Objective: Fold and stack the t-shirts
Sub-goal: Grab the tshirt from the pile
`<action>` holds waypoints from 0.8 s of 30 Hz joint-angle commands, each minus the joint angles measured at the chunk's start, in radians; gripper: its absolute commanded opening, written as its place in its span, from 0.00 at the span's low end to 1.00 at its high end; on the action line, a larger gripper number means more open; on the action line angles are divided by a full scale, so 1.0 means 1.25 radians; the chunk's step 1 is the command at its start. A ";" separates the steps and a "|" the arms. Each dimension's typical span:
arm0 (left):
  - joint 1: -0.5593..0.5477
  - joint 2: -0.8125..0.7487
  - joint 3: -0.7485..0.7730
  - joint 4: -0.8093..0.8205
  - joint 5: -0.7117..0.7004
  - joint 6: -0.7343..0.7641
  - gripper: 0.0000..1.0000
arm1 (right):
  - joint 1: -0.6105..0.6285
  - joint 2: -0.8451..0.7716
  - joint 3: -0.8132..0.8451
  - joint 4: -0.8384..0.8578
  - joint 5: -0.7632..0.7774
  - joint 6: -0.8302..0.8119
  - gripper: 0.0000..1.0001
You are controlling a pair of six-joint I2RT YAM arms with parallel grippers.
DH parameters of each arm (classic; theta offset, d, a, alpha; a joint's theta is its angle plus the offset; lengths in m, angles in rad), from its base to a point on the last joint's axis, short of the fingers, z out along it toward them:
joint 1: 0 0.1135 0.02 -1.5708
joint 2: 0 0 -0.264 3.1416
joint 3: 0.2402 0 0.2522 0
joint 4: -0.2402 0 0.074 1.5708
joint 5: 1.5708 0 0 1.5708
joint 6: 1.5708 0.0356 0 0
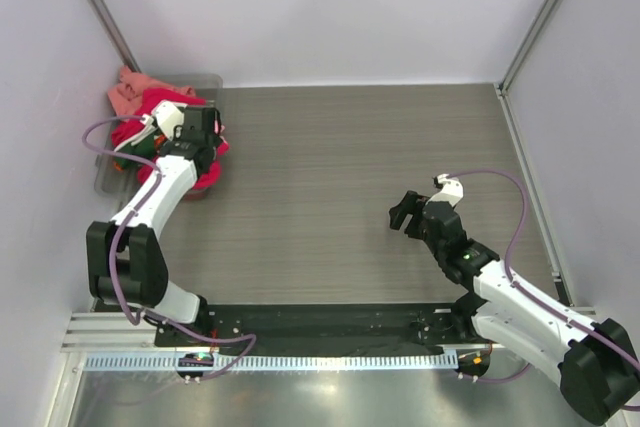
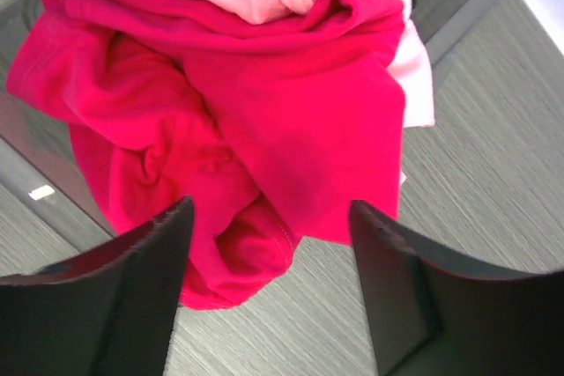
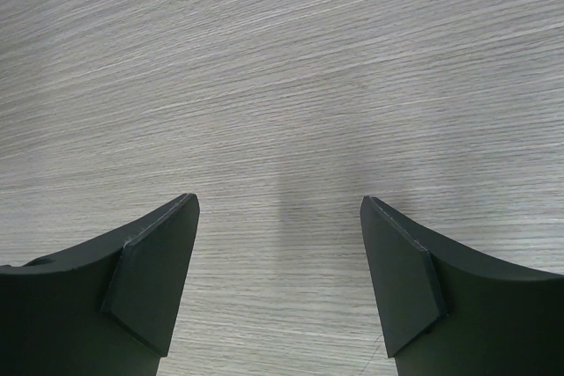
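The tabletop is grey laminate with a fine wood grain running from left to right. In its far left corner stands a clear plastic bin, heaped with cloth. A crimson-red soft cloth t-shirt spills over the bin's rim, and its lowest rolled fold hangs above the tabletop just outside the bin. A light pink t-shirt hangs over the same rim beside it; whether it touches the surface cannot be told. Along the near edge lies a black mat, and beyond it a ribbed aluminium rail.
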 commanded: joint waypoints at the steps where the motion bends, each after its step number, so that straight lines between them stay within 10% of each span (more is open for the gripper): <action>1: 0.006 0.011 0.038 -0.027 -0.018 -0.026 0.74 | 0.001 -0.004 0.013 0.017 0.005 -0.006 0.80; 15: 0.008 0.043 -0.014 -0.060 -0.018 -0.067 0.52 | 0.001 0.016 0.020 0.014 0.014 -0.002 0.80; 24: 0.015 0.023 -0.011 -0.064 -0.023 -0.046 0.00 | 0.001 0.023 0.022 0.013 0.018 -0.001 0.81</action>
